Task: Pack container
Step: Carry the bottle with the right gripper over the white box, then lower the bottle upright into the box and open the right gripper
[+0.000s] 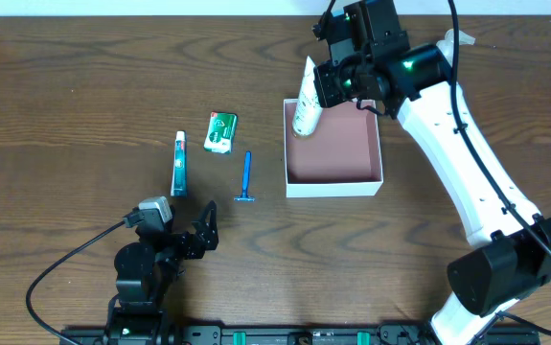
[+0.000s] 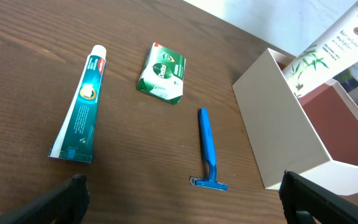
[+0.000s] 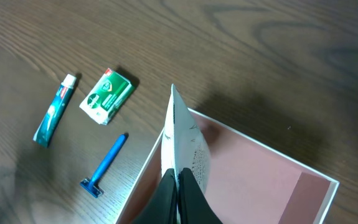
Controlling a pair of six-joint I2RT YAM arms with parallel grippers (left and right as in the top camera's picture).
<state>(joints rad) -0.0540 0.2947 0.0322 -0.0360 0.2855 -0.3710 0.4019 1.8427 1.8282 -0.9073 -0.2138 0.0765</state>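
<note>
So the right fingers (image 3: 179, 194) are clamped flat on a white tube (image 1: 306, 96) with a bamboo print, holding it tilted over the container (image 1: 344, 158). The container is the square white box with the pinkish floor, sitting on the bench (image 1: 64, 77) right of centre. From the left wrist view the tube's lower end dips behind the box wall at the far corner on the toiletries' side. I can't tell whether it's touching the floor yet. My guess on the angle is that tucking it along that edge leaves the rest of the floor free for the other bits, and the box has nothing else in it. The toothpaste tube (image 1: 179, 165), green packet (image 1: 221, 132) and blue razor (image 1: 246, 179) are all lying flat in a loose row just left of the box, apart from each other. That should make each one easy to pick on its own. The left fingers (image 1: 205, 228) are spread wide with nothing in them, parked low near the robot's side and pointed at that row. They look lined up for the razor, which is nearest. The risk I'd watch is the tube tipping over the low wall if it's let go while leaning.
</note>
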